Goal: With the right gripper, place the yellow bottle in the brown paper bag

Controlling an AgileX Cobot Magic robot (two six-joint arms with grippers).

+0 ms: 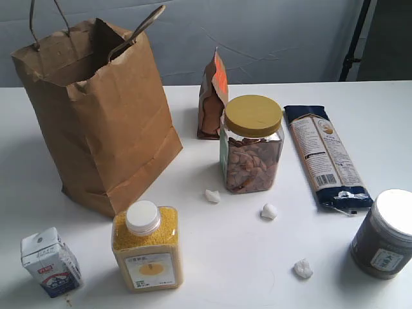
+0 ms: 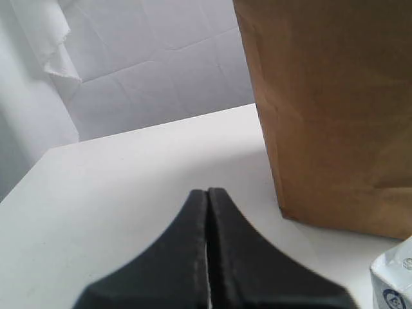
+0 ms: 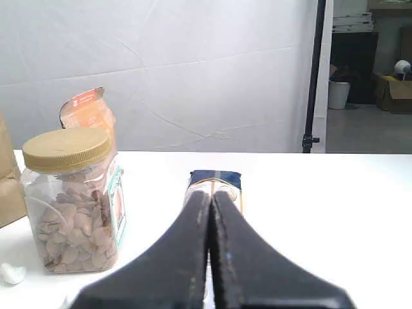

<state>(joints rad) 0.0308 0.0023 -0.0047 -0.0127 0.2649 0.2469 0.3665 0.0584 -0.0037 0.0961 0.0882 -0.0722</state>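
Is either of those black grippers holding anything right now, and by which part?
Nothing is held. The left gripper and the right gripper are each shut on empty air; the yellow bottle stands free on the table.

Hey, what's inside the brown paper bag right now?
Through the open top of the brown paper bag only its shadowed inner wall shows; nothing pokes out. Its lower part is hidden by its own sides. The yellow bottle stands outside, on the table in front of it.
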